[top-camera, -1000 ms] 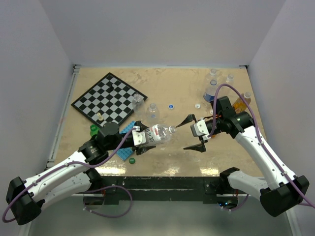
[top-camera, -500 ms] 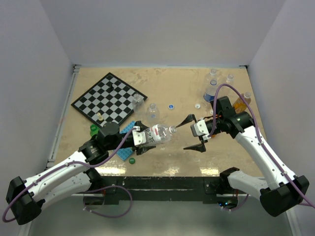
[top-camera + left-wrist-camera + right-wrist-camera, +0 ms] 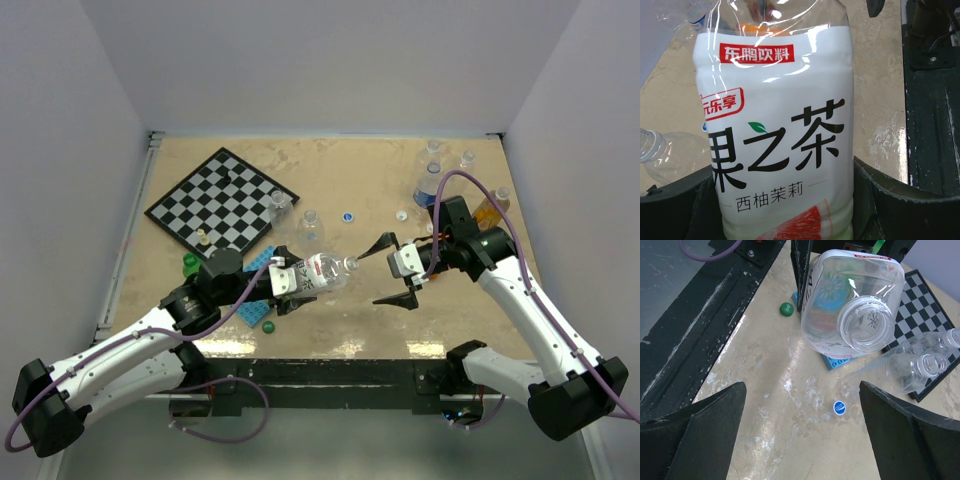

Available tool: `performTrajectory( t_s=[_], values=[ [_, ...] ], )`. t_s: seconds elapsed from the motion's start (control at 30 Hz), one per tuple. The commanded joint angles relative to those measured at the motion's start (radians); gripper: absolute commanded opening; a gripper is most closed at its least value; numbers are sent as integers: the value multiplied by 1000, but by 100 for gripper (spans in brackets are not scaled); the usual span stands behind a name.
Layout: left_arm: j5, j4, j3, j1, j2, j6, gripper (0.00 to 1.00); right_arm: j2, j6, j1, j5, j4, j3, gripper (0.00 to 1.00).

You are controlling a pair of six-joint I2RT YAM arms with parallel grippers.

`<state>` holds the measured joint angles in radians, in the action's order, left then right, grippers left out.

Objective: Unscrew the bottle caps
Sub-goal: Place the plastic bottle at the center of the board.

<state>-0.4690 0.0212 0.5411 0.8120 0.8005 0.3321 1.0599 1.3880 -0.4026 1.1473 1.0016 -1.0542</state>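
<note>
My left gripper (image 3: 290, 280) is shut on a labelled plastic bottle (image 3: 322, 270) and holds it on its side above the table, neck pointing right. The white label fills the left wrist view (image 3: 775, 140). In the right wrist view the bottle's mouth (image 3: 866, 325) is open, with no cap on it. My right gripper (image 3: 382, 272) is open and empty, just right of the mouth, its fingers (image 3: 700, 425) spread wide. A blue cap (image 3: 839, 407) lies loose on the table, also in the top view (image 3: 347, 216). A green cap (image 3: 268, 325) lies near the left gripper. A white cap (image 3: 402, 214) lies further back.
A chessboard (image 3: 222, 200) lies at the back left, with two clear uncapped bottles (image 3: 310, 225) beside it. Blue brick plates (image 3: 255, 290) lie under the left gripper. Several clear bottles (image 3: 430, 180) and a bottle of orange drink (image 3: 487, 210) stand at the back right.
</note>
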Motion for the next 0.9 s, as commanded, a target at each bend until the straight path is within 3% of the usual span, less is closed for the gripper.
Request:
performTrajectory(
  t_s=[0.0,0.87],
  values=[
    [-30,66,-6,-4,0,-10,0,0,-3,4,32,-4,-10,98],
    [-40,66,-9,-4,8,-11,0,3,25,4,43,17,-13,98]
  ],
)
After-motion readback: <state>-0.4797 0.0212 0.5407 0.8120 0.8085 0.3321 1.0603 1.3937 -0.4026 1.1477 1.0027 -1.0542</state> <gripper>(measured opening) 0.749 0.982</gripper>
